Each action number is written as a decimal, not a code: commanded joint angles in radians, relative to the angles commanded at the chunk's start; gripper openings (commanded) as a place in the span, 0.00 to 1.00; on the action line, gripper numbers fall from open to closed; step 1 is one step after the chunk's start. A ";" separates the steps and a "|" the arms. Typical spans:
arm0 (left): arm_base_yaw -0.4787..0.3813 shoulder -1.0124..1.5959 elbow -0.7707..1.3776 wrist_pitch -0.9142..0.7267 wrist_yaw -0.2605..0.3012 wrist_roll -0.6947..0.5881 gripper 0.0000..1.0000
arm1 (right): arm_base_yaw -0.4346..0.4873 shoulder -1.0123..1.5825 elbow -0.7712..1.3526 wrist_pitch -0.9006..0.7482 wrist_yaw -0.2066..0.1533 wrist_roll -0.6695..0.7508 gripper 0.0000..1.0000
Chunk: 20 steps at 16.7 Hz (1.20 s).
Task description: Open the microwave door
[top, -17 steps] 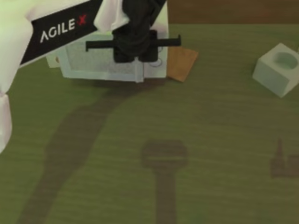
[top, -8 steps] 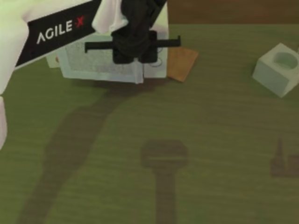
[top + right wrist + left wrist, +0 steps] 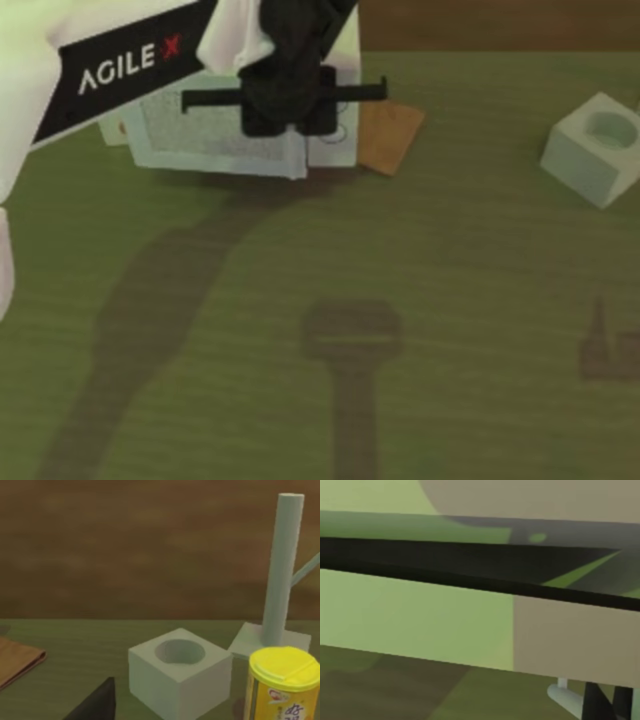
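The white microwave [image 3: 345, 55] stands at the table's far left. Its door [image 3: 190, 130], with the grey mesh window, is swung out a little at the handle side. My left gripper [image 3: 293, 138] hangs over the door's right edge, shut on the white bar handle [image 3: 296, 162]. In the left wrist view the handle [image 3: 565, 697] runs between the black fingers [image 3: 597, 707] under the door panel [image 3: 575, 640]. My right arm is out of the top view. Only one dark fingertip [image 3: 97, 702] of my right gripper shows in the right wrist view.
A brown flat board [image 3: 388, 135] lies just right of the microwave. A white cube with a round hollow [image 3: 595, 148] sits at the far right, and in the right wrist view the cube [image 3: 180, 672] stands beside a yellow-lidded can [image 3: 280, 685] and a pale post on a base [image 3: 282, 580].
The door's handle side has swung slightly out from the microwave front, and the left arm has shifted a little with it. The right side has not changed.
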 joint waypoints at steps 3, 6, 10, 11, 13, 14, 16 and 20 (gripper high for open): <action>0.000 0.000 0.000 0.000 0.000 0.000 0.00 | 0.000 0.000 0.000 0.000 0.000 0.000 1.00; 0.000 0.000 0.000 0.000 0.000 0.000 0.00 | 0.000 0.000 0.000 0.000 0.000 0.000 1.00; -0.005 0.006 -0.001 0.001 0.006 -0.005 0.00 | 0.000 0.000 0.000 0.000 0.000 0.000 1.00; -0.005 0.003 -0.003 0.004 0.007 -0.002 0.00 | 0.000 0.000 0.000 0.000 0.000 0.000 1.00; -0.001 -0.020 -0.032 0.021 0.015 0.020 0.00 | 0.000 0.000 0.000 0.000 0.000 0.000 1.00; 0.001 -0.033 -0.057 0.030 0.020 0.036 0.00 | 0.000 0.000 0.000 0.000 0.000 0.000 1.00; 0.005 -0.061 -0.109 0.050 0.033 0.069 0.00 | 0.000 0.000 0.000 0.000 0.000 0.000 1.00; 0.007 -0.087 -0.135 0.072 0.044 0.093 0.00 | 0.000 0.000 0.000 0.000 0.000 0.000 1.00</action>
